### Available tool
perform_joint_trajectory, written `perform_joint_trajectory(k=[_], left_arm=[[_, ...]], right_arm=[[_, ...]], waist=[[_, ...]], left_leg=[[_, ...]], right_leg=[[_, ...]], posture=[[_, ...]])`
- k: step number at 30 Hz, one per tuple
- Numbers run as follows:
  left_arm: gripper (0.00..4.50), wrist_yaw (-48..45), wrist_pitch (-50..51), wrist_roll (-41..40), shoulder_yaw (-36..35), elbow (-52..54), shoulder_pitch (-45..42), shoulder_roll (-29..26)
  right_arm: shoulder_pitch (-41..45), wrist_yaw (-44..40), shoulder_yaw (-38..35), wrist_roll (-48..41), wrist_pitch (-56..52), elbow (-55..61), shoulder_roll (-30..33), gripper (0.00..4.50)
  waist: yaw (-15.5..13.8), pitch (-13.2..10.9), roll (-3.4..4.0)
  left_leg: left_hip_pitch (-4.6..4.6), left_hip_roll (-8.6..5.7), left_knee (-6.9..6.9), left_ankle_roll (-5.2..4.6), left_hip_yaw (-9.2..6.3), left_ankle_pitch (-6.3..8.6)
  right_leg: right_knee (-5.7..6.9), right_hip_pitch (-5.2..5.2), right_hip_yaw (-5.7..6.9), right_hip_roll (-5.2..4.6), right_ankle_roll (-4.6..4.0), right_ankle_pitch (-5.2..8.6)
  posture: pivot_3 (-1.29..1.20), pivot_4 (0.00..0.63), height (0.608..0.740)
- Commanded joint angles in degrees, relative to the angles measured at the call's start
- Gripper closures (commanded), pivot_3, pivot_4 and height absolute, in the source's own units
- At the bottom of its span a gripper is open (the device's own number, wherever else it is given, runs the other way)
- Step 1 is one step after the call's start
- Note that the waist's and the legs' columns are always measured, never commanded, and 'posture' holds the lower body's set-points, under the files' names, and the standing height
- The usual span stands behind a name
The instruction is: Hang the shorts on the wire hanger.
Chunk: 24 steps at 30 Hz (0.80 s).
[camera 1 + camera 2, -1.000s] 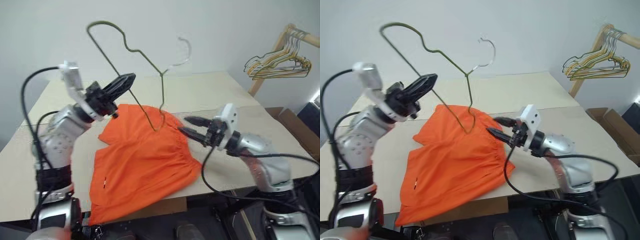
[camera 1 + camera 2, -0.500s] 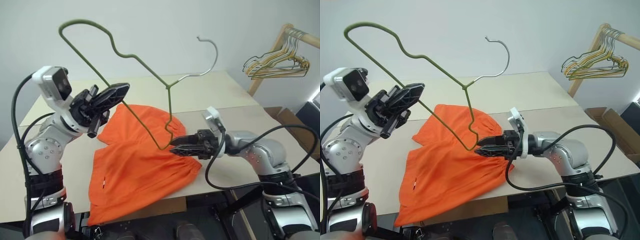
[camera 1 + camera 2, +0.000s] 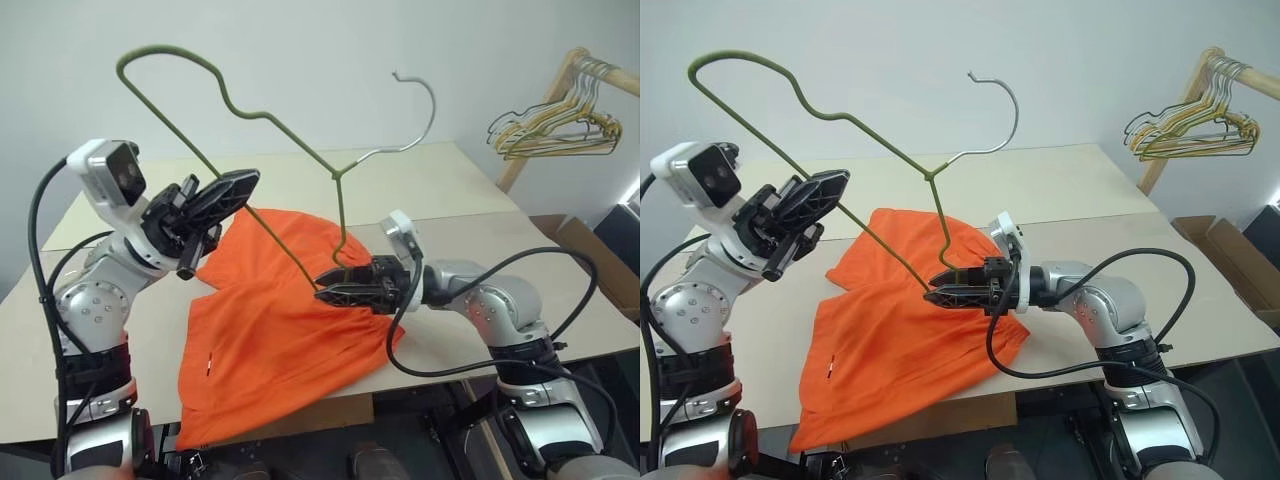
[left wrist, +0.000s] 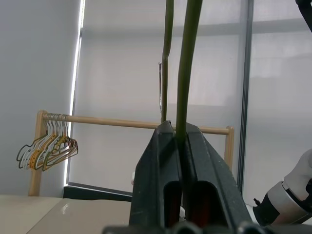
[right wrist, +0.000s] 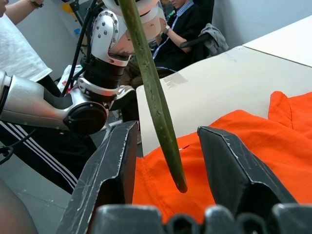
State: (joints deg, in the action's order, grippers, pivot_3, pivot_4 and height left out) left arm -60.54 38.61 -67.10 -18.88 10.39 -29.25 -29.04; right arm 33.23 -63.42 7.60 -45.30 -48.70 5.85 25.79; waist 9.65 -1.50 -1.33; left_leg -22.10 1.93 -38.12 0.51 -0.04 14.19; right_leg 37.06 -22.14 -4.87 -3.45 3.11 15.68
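Observation:
The orange shorts [image 3: 280, 320] lie flat on the table, waistband toward my right arm. My left gripper [image 3: 245, 180] is shut on the long straight bar of the wire hanger [image 3: 340, 200] and holds it tilted in the air, hook up and to the right. In the left wrist view the wire [image 4: 184, 73] is pinched between the shut fingers [image 4: 200, 161]. My right gripper [image 3: 325, 290] is open just above the shorts, pointing left. The hanger's lower corner [image 5: 156, 107] hangs between its fingers [image 5: 117, 161] without visibly touching either one.
A wooden rack [image 3: 560, 80] with several wire hangers [image 3: 550, 125] stands at the back right, and a cardboard box [image 3: 590, 255] sits below it. The beige table [image 3: 450, 180] stretches behind the shorts; its front edge runs under them. People [image 5: 187, 22] sit beyond the table in the right wrist view.
My right gripper has moved left over the shorts and now straddles the hanger's lower corner. The left wrist turned early on, swinging the hanger's hook up and to the right.

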Motion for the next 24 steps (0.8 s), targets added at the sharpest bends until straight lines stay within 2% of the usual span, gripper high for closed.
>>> perform_joint_trajectory(k=[1, 5, 6, 7, 10, 13, 17, 21, 24], left_arm=[[4.5, -0.3, -1.4, 0.3, 0.0, 0.5, -0.6, 0.3], [4.5, 0.5, -1.6, 1.3, 0.7, 0.2, -0.2, 0.7], [4.5, 1.2, -1.9, 1.7, 0.8, 0.2, 0.0, 0.8], [4.5, 1.7, -2.0, 1.9, 0.8, 0.3, 0.1, 0.9], [3.73, 1.9, -1.5, 2.4, 1.1, 0.8, 1.0, 0.5], [2.75, 1.7, -0.7, 4.6, 2.6, 1.1, 2.7, -1.1], [1.42, 0.8, -1.7, 13.8, 8.7, 2.0, 10.2, -4.9], [0.07, 0.4, -3.7, 21.9, 13.7, 5.2, 18.4, -8.5], [0.03, 1.6, -6.1, 28.1, 16.9, 8.6, 21.6, -10.8]], right_arm=[[0.8, -0.3, -1.2, -1.4, -0.4, 1.9, -0.4, 2.9], [0.3, 0.0, -1.1, -0.6, -0.3, 1.9, 0.0, 4.28], [0.1, 0.1, -1.3, -0.7, -0.3, 1.9, 0.0, 4.48], [0.0, 0.1, -1.5, -0.8, -0.4, 1.9, 0.1, 4.48], [-0.4, 0.2, -2.3, -1.5, -0.5, 2.6, 0.5, 4.5], [-0.8, 0.5, -3.7, -2.9, -0.6, 3.6, 0.5, 4.5], [-1.8, 5.0, -8.3, -7.3, -3.0, 4.5, -0.8, 4.5], [-6.2, 9.1, -14.5, -10.9, -5.1, 7.2, 1.6, 4.5], [-11.6, 10.7, -19.4, -14.0, -8.3, 8.6, 6.1, 4.5]], waist=[[0.1, 0.0, 0.0], [0.0, 0.0, 0.0], [0.0, 0.0, 0.0], [0.0, 0.0, 0.0], [0.0, 0.0, 0.0], [0.1, 0.0, 0.0], [0.4, 0.0, 0.02], [0.3, 0.0, 0.03], [-0.6, 0.0, 0.04]], left_leg=[[0.0, 0.0, 0.0, 0.0, 0.0, 0.0], [-0.01, 0.0, 0.0, 0.0, 0.0, 0.0], [0.0, 0.0, 0.0, 0.0, -0.01, 0.0], [0.0, 0.0, 0.0, 0.0, -0.03, 0.0], [-0.01, 0.0, 0.0, 0.0, -0.02, 0.0], [0.0, 0.0, 0.0, 0.0, -0.02, 0.0], [0.02, 0.0, 0.01, 0.0, -0.01, 0.0], [-0.06, 0.01, 0.02, 0.0, 0.0, 0.0], [-0.15, -0.02, 0.02, 0.01, 0.08, 0.0]], right_leg=[[0.0, 0.0, 0.0, 0.0, 0.0, 0.0], [0.0, 0.0, 0.0, 0.0, 0.0, 0.0], [0.0, 0.0, 0.0, 0.0, 0.0, 0.0], [0.0, 0.0, 0.0, 0.01, 0.0, 0.0], [0.0, 0.0, 0.0, 0.0, 0.0, 0.0], [0.0, 0.0, 0.01, 0.0, 0.0, 0.0], [0.01, 0.0, 0.0, 0.01, 0.0, 0.0], [0.0, -0.06, 0.01, 0.01, 0.0, 0.0], [-0.07, -0.08, 0.02, -0.02, 0.0, 0.01]], posture=[[-0.13, 0.0, 0.74], [-0.12, 0.0, 0.74], [-0.12, 0.0, 0.74], [-0.13, 0.0, 0.74], [-0.13, 0.0, 0.74], [-0.13, 0.0, 0.74], [-0.14, 0.0, 0.74], [-0.14, 0.0, 0.74], [-0.14, 0.0, 0.74]])
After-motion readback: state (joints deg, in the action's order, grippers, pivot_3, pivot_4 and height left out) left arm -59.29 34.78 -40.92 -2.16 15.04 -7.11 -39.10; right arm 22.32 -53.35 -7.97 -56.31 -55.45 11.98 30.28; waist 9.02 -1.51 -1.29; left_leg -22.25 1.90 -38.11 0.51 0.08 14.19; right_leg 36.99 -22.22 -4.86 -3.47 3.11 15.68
